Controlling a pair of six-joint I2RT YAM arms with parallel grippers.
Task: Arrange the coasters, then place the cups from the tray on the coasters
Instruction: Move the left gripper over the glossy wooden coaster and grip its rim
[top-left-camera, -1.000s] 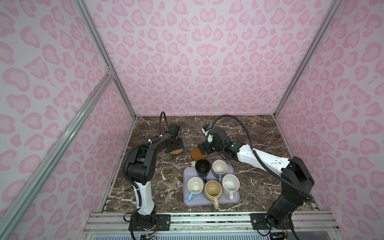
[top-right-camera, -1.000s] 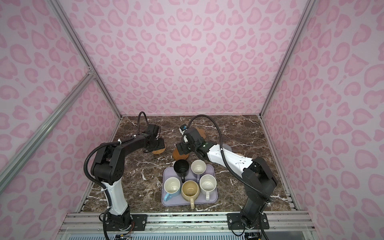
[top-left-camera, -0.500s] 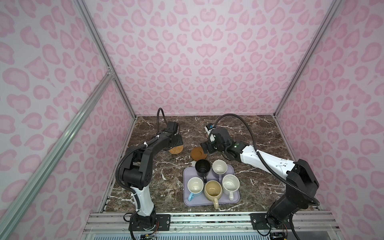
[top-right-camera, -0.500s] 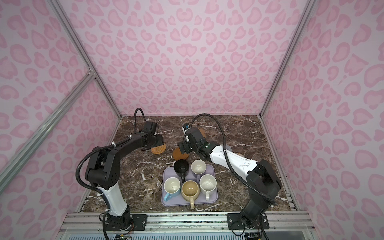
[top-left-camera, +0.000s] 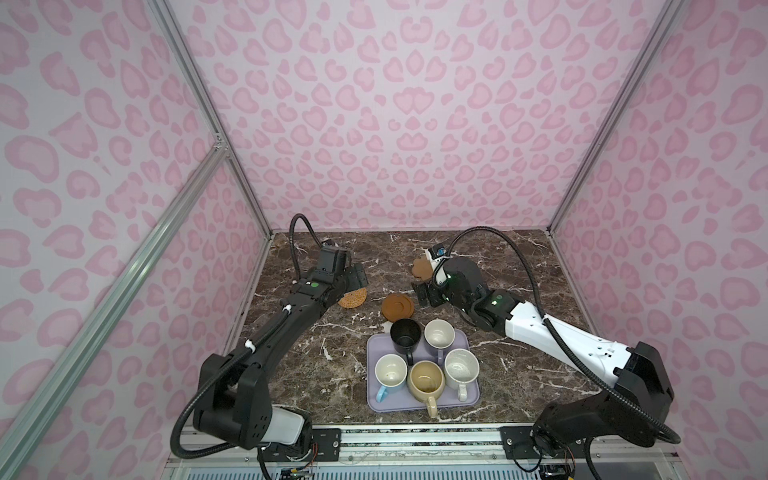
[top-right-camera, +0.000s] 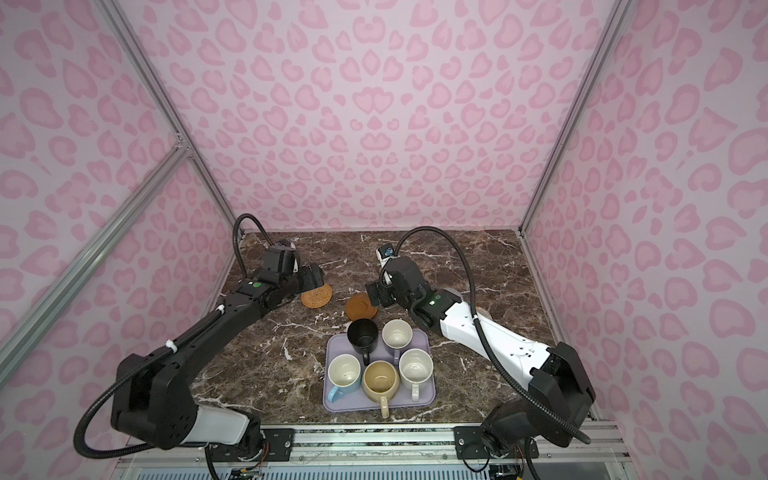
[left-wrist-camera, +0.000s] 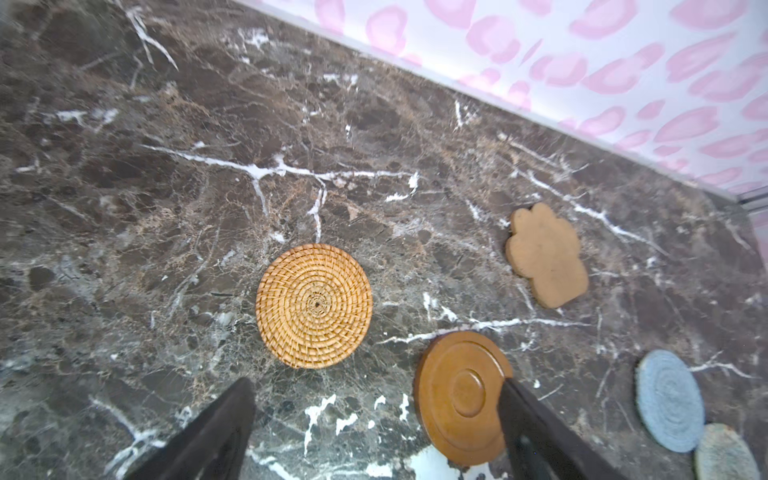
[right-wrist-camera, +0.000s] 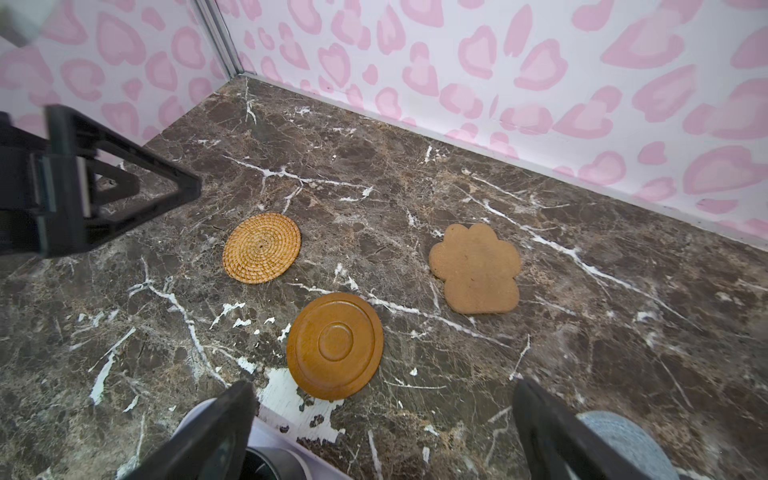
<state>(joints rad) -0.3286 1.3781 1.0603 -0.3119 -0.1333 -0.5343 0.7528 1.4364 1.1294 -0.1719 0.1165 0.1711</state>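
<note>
The woven rattan coaster (top-left-camera: 352, 298) (top-right-camera: 317, 296) (left-wrist-camera: 314, 305) (right-wrist-camera: 262, 248) lies flat on the marble. My left gripper (top-left-camera: 357, 279) (top-right-camera: 311, 278) (left-wrist-camera: 374, 386) hovers open and empty just behind it. The dark brown round coaster (top-left-camera: 397, 307) (top-right-camera: 361, 306) (left-wrist-camera: 461, 390) (right-wrist-camera: 335, 345) lies beside my open, empty right gripper (top-left-camera: 422, 291) (top-right-camera: 374, 293) (right-wrist-camera: 384, 388). The paw coaster (top-left-camera: 423, 267) (left-wrist-camera: 546, 255) (right-wrist-camera: 476, 268) lies farther back. The grey-blue coaster (left-wrist-camera: 668, 405) (right-wrist-camera: 627, 440) and the cream one (left-wrist-camera: 725, 455) lie under the right arm. The lavender tray (top-left-camera: 374, 345) (top-right-camera: 336, 349) holds several cups.
On the tray stand the black cup (top-left-camera: 405, 334) (top-right-camera: 363, 334), lavender cup (top-left-camera: 439, 333), light blue cup (top-left-camera: 390, 372), yellow-beige cup (top-left-camera: 426, 378) and speckled white cup (top-left-camera: 461, 365). The black cup stands close in front of the brown coaster. Pink walls enclose the marble.
My left gripper has opened wide and drawn back from the rattan coaster, which now lies free on the marble. The right gripper has pulled slightly back from the brown coaster.
</note>
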